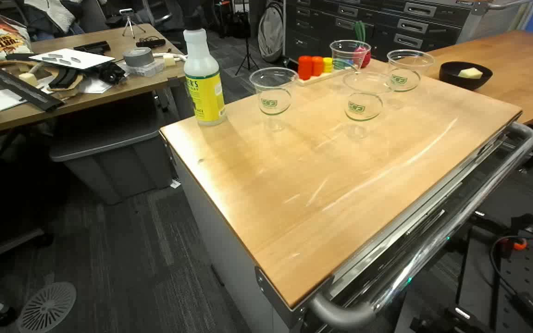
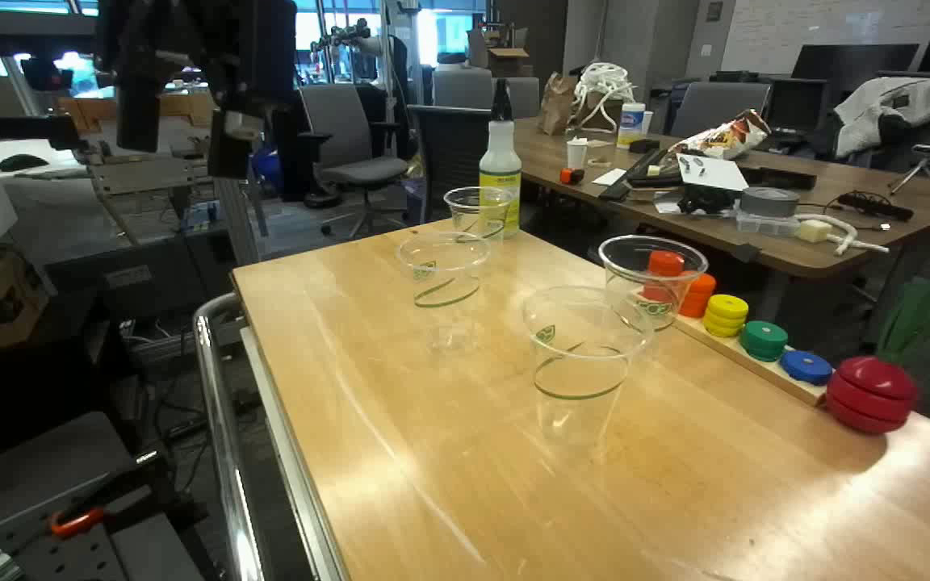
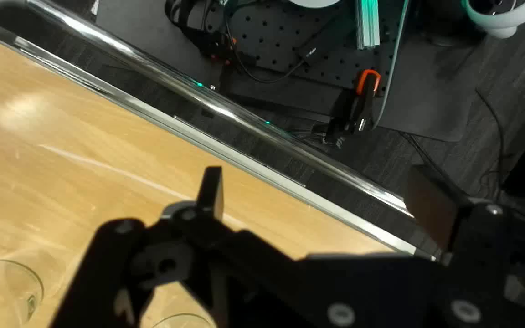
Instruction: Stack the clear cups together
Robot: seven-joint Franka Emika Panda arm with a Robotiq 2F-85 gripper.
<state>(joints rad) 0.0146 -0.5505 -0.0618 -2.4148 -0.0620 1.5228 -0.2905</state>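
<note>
Four clear cups to nest, upright and apart on tabletop | could crush cup walls by over-squeezing, or topple one by snagging a rim off-centre | with pincer spread, gripping nothing | cups: below it, toward wrist view's lower edge, two partly visible; hard to judge how far down

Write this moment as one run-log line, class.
clear cups: four, upright, standing apart; stack: none yet; pincer: open, empty, touching nothing
</note>
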